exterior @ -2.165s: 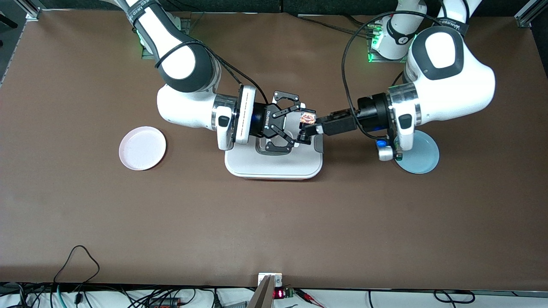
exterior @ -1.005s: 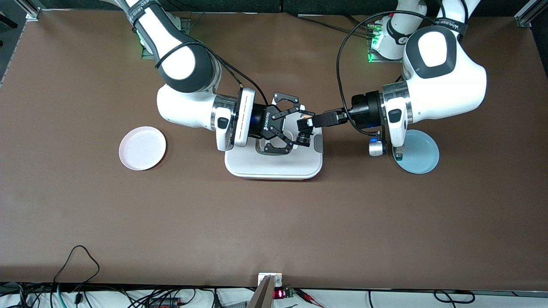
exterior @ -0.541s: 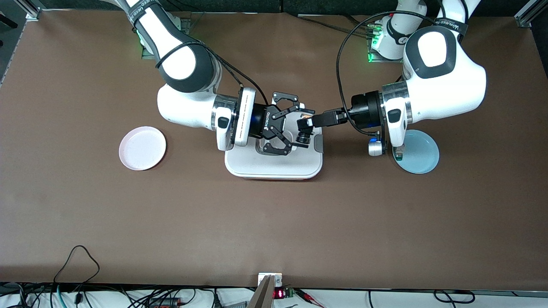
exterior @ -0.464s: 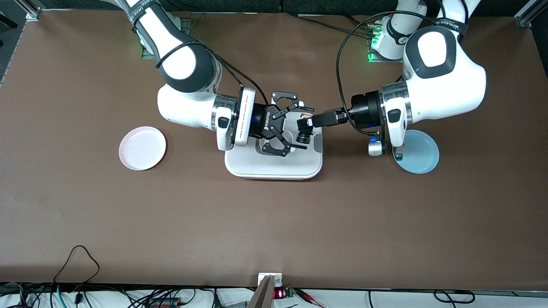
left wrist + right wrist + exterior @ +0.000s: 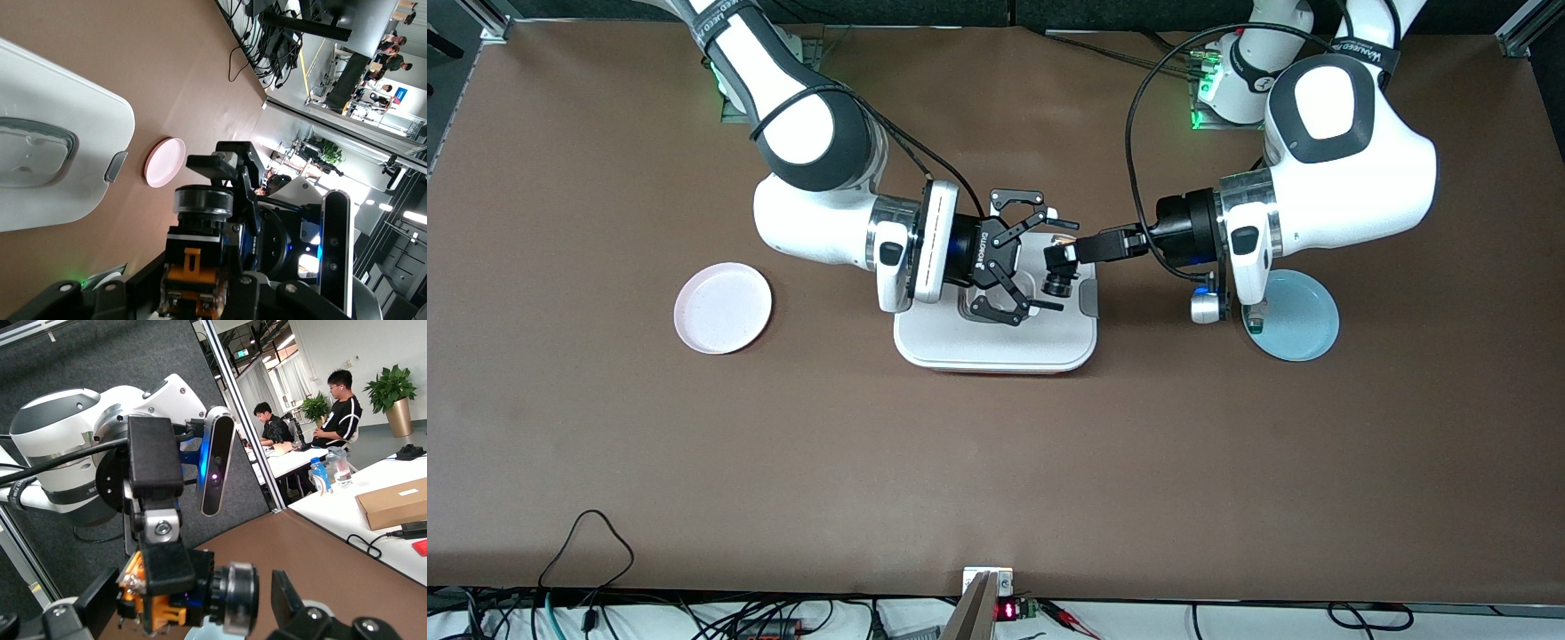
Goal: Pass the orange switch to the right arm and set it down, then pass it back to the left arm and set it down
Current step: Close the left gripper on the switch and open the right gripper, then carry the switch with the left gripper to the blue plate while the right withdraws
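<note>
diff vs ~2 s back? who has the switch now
The left hand has closed on the orange switch between the right hand's fingers over the white box. The right hand, closed partway a second ago, has spread wide open and grips nothing. The box, pink plate and blue plate have not moved.

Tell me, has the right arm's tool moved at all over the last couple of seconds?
Yes. The right tool has hardly shifted over the box, but its fingers have spread wider apart around the orange switch, which the left tool holds.
</note>
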Action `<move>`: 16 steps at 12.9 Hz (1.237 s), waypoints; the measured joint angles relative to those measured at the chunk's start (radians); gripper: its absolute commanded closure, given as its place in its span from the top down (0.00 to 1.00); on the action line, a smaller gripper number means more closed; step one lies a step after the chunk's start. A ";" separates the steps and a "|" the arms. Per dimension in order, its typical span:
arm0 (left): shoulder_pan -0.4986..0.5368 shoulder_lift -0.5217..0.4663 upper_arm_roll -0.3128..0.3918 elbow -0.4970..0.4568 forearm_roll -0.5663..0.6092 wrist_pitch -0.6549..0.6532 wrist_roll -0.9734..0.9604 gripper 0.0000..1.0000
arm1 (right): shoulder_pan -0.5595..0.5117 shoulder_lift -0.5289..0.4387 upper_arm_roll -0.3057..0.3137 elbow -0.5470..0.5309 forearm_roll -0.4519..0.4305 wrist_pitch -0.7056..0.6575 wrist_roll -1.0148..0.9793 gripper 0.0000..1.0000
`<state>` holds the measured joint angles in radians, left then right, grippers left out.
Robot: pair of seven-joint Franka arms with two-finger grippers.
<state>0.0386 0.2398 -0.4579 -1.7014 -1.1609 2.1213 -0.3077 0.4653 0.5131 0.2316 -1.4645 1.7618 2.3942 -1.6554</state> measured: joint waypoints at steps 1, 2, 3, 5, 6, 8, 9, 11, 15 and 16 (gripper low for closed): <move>0.009 0.000 0.000 0.000 0.018 -0.024 0.007 0.12 | -0.001 0.000 -0.001 -0.005 0.000 0.004 0.000 1.00; 0.024 0.000 0.002 0.001 0.036 -0.052 0.025 0.12 | -0.002 -0.004 -0.001 -0.015 -0.001 0.003 0.000 1.00; 0.045 0.001 0.003 0.001 0.056 -0.100 0.060 0.12 | -0.005 -0.015 -0.001 -0.034 -0.002 0.004 -0.001 1.00; 0.119 -0.001 0.007 0.005 0.121 -0.294 0.200 0.12 | -0.035 -0.052 -0.009 -0.087 -0.007 0.014 -0.004 1.00; 0.163 -0.001 0.009 0.005 0.167 -0.393 0.295 0.12 | -0.060 -0.074 -0.011 -0.117 -0.023 0.014 -0.005 1.00; 0.240 0.002 0.012 0.006 0.273 -0.547 0.494 0.12 | -0.108 -0.112 -0.013 -0.171 -0.092 0.012 -0.006 1.00; 0.265 0.004 0.013 0.007 0.335 -0.604 0.601 0.12 | -0.135 -0.128 -0.013 -0.198 -0.142 0.008 -0.005 1.00; 0.282 0.009 0.013 0.008 0.466 -0.663 0.791 0.12 | -0.195 -0.145 -0.015 -0.245 -0.256 -0.019 -0.005 1.00; 0.274 0.011 0.000 0.029 0.767 -0.718 1.176 0.12 | -0.309 -0.157 -0.016 -0.283 -0.404 -0.045 0.006 1.00; 0.274 0.012 0.000 0.030 0.828 -0.718 1.269 0.12 | -0.327 -0.159 -0.017 -0.284 -0.409 -0.046 0.041 1.00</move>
<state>0.3131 0.2522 -0.4579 -1.6713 -0.3333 1.4029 0.9612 0.1388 0.3538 0.2150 -1.7490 1.3523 2.3480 -1.6142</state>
